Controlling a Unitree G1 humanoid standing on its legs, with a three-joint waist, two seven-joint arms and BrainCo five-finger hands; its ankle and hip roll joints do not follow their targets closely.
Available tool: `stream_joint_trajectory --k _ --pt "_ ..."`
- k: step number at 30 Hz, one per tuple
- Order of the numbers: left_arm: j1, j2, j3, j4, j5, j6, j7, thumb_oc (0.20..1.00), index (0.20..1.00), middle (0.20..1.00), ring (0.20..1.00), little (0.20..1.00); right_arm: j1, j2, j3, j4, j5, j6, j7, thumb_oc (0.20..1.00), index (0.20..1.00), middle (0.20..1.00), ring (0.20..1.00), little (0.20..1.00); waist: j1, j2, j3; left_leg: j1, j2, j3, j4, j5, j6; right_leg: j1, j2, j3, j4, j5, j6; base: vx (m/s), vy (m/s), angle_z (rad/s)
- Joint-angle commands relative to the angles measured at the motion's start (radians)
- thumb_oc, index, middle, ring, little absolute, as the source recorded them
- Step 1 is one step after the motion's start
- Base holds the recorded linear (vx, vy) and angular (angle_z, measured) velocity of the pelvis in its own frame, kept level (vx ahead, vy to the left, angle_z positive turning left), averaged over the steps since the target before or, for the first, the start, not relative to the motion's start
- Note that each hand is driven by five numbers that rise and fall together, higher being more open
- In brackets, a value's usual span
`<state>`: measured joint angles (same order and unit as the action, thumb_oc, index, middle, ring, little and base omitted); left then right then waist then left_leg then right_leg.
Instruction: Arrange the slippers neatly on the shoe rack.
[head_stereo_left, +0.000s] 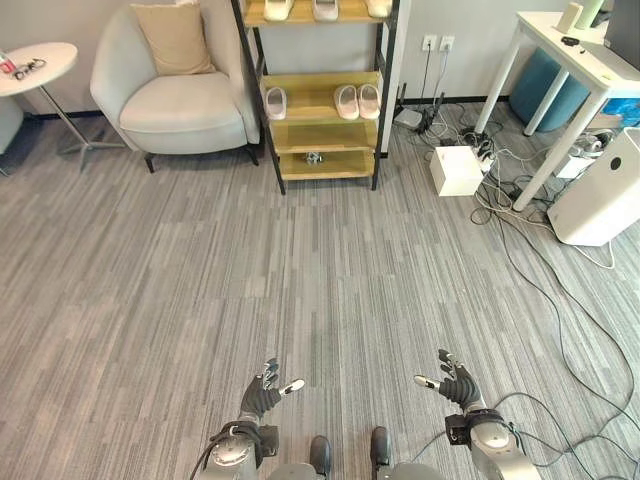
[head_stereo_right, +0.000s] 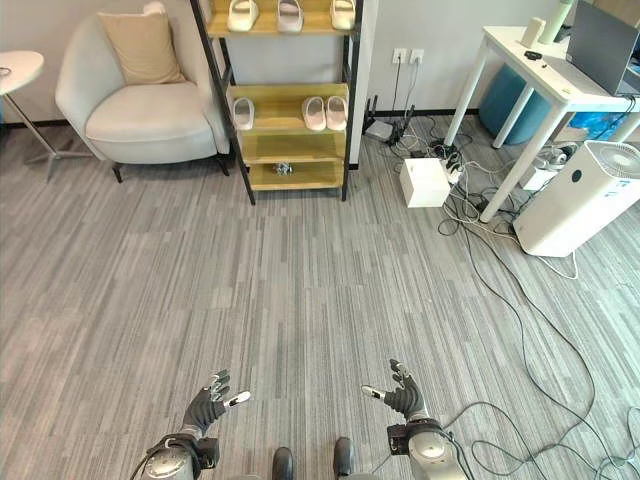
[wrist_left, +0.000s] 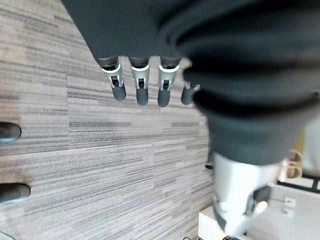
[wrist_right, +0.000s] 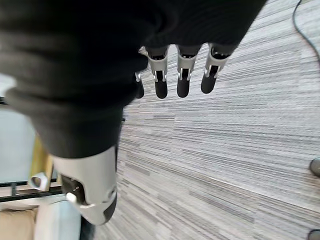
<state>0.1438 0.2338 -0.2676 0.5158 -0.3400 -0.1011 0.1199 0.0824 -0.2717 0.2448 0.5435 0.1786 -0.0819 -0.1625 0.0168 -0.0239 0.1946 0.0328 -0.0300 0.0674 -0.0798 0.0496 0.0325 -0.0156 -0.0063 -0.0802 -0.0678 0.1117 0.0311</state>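
Note:
A wooden shoe rack (head_stereo_left: 318, 105) with a black frame stands against the far wall. Its middle shelf carries a single pale slipper (head_stereo_left: 275, 102) on the left and a pair of pale slippers (head_stereo_left: 357, 101) on the right. More pale slippers (head_stereo_right: 287, 14) line the top shelf. A small dark object (head_stereo_left: 313, 157) lies on the lowest shelf. My left hand (head_stereo_left: 262, 393) and right hand (head_stereo_left: 457, 384) hover well above the grey carpet near me, far from the rack. Both hands are open and hold nothing, with straight fingers (wrist_left: 141, 86) and fingers (wrist_right: 182, 74) in the wrist views.
A light armchair (head_stereo_left: 172, 92) with a beige cushion stands left of the rack, and a round side table (head_stereo_left: 40, 68) is further left. To the right are a white box (head_stereo_left: 455, 170), tangled cables (head_stereo_left: 520, 220), a white desk (head_stereo_left: 575, 70) and a white appliance (head_stereo_left: 608, 190).

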Motion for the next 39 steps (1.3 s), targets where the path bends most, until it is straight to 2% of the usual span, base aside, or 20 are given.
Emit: stream_joint_trajectory --k 1,2,4,7,11,14,15,16,19,21,22,23,24,26,27,31,34,35,36,39 --pt "-0.029 0.04 0.021 -0.027 -0.023 -0.028 -0.011 1.0 1.0 1.0 1.0 1.0 -0.052 0.008 -0.012 -0.049 0.044 -0.021 -0.001 1.0 1.0 1.0 1.0 1.0 0.001 -0.023 0.049 0.014 0.027 -0.026 0.052 -0.135 -0.002 -0.082 -0.164 0.013 0.321 -0.086 0.189 0.03 0.175 -0.22" --pt "-0.03 0.046 0.019 -0.024 -0.018 -0.025 -0.016 1.0 1.0 1.0 1.0 1.0 -0.051 0.006 -0.018 -0.054 0.043 -0.022 -0.002 1.0 1.0 1.0 1.0 1.0 -0.006 -0.017 0.057 0.023 0.028 -0.031 0.053 -0.142 0.003 -0.108 -0.165 0.024 0.383 -0.065 0.2 0.1 0.112 -0.07" --pt "-0.022 0.05 0.019 -0.028 0.0 -0.022 -0.03 1.0 1.0 1.0 1.0 1.0 -0.04 0.006 -0.03 -0.063 0.037 -0.02 -0.002 1.0 1.0 1.0 1.0 1.0 -0.015 -0.009 0.06 0.056 0.028 -0.041 0.046 -0.159 0.004 -0.152 -0.173 0.032 0.428 -0.062 0.188 0.22 0.068 0.0" --pt "-0.034 0.058 0.012 -0.031 0.005 -0.021 -0.047 1.0 1.0 1.0 1.0 1.0 -0.042 -0.006 -0.041 -0.057 0.044 -0.021 0.003 1.0 1.0 1.0 1.0 1.0 -0.032 -0.008 0.066 0.112 0.022 -0.051 0.019 -0.182 -0.008 -0.149 -0.181 -0.004 0.279 -0.064 0.164 0.29 -0.039 -0.05" --pt "-0.062 0.064 0.013 -0.03 0.027 -0.024 -0.044 1.0 1.0 1.0 1.0 1.0 -0.039 -0.015 -0.048 -0.049 0.035 -0.012 0.003 1.0 1.0 1.0 1.0 1.0 -0.057 -0.013 0.065 0.191 0.042 -0.06 -0.003 -0.224 -0.039 -0.189 -0.185 -0.082 0.087 0.003 0.177 0.36 -0.162 0.03" --pt "-0.064 0.068 0.017 -0.049 0.039 -0.031 -0.054 1.0 1.0 1.0 1.0 1.0 -0.002 -0.027 -0.055 -0.066 0.033 -0.026 0.018 1.0 1.0 1.0 1.0 1.0 -0.075 -0.019 0.042 0.223 0.065 -0.071 0.005 -0.257 -0.061 -0.164 -0.162 -0.063 0.05 0.011 0.16 0.35 -0.244 0.41" --pt "-0.061 0.056 0.026 -0.052 0.026 -0.038 -0.044 1.0 1.0 1.0 1.0 1.0 0.01 -0.036 -0.053 -0.06 0.04 -0.035 0.029 1.0 1.0 1.0 1.0 1.0 -0.079 -0.012 0.025 0.186 0.112 -0.073 0.153 -0.205 -0.101 -0.13 -0.114 -0.048 0.062 -0.021 0.115 0.5 -0.442 0.71" --pt "-0.062 0.051 0.033 -0.055 0.005 -0.04 -0.038 1.0 1.0 1.0 1.0 1.0 0.009 -0.04 -0.048 -0.06 0.045 -0.04 0.031 1.0 1.0 1.0 1.0 1.0 -0.073 -0.014 0.027 0.152 0.112 -0.083 0.239 -0.152 -0.11 -0.107 -0.095 -0.042 0.062 -0.039 0.094 0.45 -0.466 0.47" --pt "-0.089 0.045 0.031 -0.059 -0.032 -0.044 -0.02 1.0 1.0 1.0 1.0 1.0 -0.004 -0.049 -0.041 -0.07 0.067 -0.051 0.024 1.0 1.0 1.0 1.0 1.0 -0.054 -0.038 0.06 -0.01 0.085 -0.13 0.546 -0.049 -0.116 -0.054 -0.089 -0.036 0.066 -0.078 0.047 0.19 -0.245 -0.24" --pt "-0.106 0.044 0.034 -0.071 -0.039 -0.047 -0.001 1.0 1.0 1.0 1.0 1.0 -0.016 -0.052 -0.039 -0.063 0.078 -0.049 0.009 1.0 1.0 1.0 1.0 1.0 -0.034 -0.057 0.077 -0.106 0.078 -0.109 0.633 -0.044 -0.109 -0.016 -0.09 -0.029 0.074 -0.122 0.024 0.28 -0.196 -0.29" --pt "-0.106 0.044 0.033 -0.072 -0.039 -0.047 -0.001 1.0 1.0 1.0 1.0 1.0 -0.016 -0.052 -0.039 -0.063 0.078 -0.049 0.009 1.0 1.0 1.0 1.0 1.0 -0.033 -0.054 0.078 -0.107 0.081 -0.109 0.639 -0.049 -0.109 -0.016 -0.087 -0.029 0.075 -0.124 0.024 0.4 -0.119 0.07" --pt "-0.112 0.039 0.032 -0.078 -0.037 -0.05 0.005 1.0 1.0 1.0 1.0 1.0 -0.02 -0.049 -0.038 -0.055 0.084 -0.048 0.003 1.0 1.0 1.0 1.0 1.0 -0.021 -0.059 0.077 -0.163 0.077 -0.076 0.564 -0.08 -0.094 0.021 -0.085 -0.028 0.07 -0.152 0.025 0.5 0.012 0.2" --pt "-0.111 0.036 0.022 -0.082 -0.027 -0.046 0.009 1.0 1.0 1.0 1.0 1.0 -0.02 -0.052 -0.041 -0.047 0.089 -0.051 -0.001 1.0 1.0 1.0 1.0 1.0 -0.007 -0.057 0.076 -0.206 0.083 -0.031 0.401 -0.105 -0.081 0.068 -0.079 -0.027 0.05 -0.181 0.038 0.66 0.055 0.15" --pt "-0.113 0.035 0.014 -0.091 -0.018 -0.043 0.013 1.0 1.0 1.0 1.0 1.0 -0.025 -0.053 -0.041 -0.038 0.092 -0.053 -0.012 1.0 1.0 1.0 1.0 1.0 0.014 -0.034 0.075 -0.221 0.11 -0.012 0.183 -0.014 -0.089 0.114 -0.055 -0.03 0.034 -0.207 0.044 0.51 0.118 -0.15" --pt "-0.123 0.033 0.012 -0.089 -0.013 -0.042 0.024 1.0 1.0 1.0 1.0 1.0 -0.033 -0.051 -0.046 -0.023 0.096 -0.052 -0.029 1.0 1.0 1.0 1.0 1.0 0.028 -0.028 0.076 -0.258 0.124 0.015 0.025 0.058 -0.103 0.16 -0.047 -0.042 0.018 -0.231 0.053 0.47 0.13 -0.38" --pt "-0.083 0.052 0.026 -0.112 0.001 -0.04 0.014 1.0 1.0 1.0 1.0 1.0 -0.018 -0.033 -0.043 -0.03 0.07 -0.043 -0.009 1.0 1.0 1.0 1.0 1.0 0.043 -0.042 0.029 -0.251 0.102 0.011 0.042 0.081 -0.082 0.21 -0.068 0.002 0.059 -0.265 0.083 0.51 0.234 -0.52" --pt "-0.065 0.068 0.023 -0.114 0.013 -0.036 -0.005 1.0 1.0 1.0 1.0 1.0 -0.011 -0.014 -0.04 -0.034 0.064 -0.035 0.009 1.0 1.0 1.0 1.0 1.0 0.049 -0.071 0.013 -0.238 0.071 0.031 0.095 0.037 -0.05 0.168 -0.107 0.03 0.197 -0.225 0.125 0.36 0.26 -0.32" --pt "-0.055 0.088 0.02 -0.121 0.027 -0.029 -0.015 1.0 1.0 1.0 1.0 1.0 -0.012 0.0 -0.035 -0.032 0.055 -0.028 0.02 1.0 1.0 1.0 1.0 1.0 0.035 -0.076 0.022 -0.18 0.042 0.043 0.1 -0.019 -0.007 0.059 -0.139 0.035 0.418 -0.08 0.176 0.39 0.323 0.0" --pt "-0.056 0.092 0.018 -0.117 0.03 -0.028 -0.014 1.0 1.0 1.0 1.0 1.0 -0.015 0.005 -0.033 -0.028 0.056 -0.03 0.017 1.0 1.0 1.0 1.0 1.0 0.028 -0.069 0.025 -0.155 0.036 0.044 0.091 -0.032 0.002 0.032 -0.141 0.032 0.472 -0.027 0.188 0.39 0.319 0.13" --pt "-0.057 0.094 0.019 -0.116 0.031 -0.026 -0.014 1.0 1.0 1.0 1.0 1.0 -0.015 0.01 -0.034 -0.027 0.055 -0.028 0.017 1.0 1.0 1.0 1.0 1.0 0.026 -0.06 0.029 -0.128 0.036 0.04 0.079 -0.043 0.008 -0.002 -0.145 0.028 0.523 -0.005 0.185 0.16 0.081 0.46"
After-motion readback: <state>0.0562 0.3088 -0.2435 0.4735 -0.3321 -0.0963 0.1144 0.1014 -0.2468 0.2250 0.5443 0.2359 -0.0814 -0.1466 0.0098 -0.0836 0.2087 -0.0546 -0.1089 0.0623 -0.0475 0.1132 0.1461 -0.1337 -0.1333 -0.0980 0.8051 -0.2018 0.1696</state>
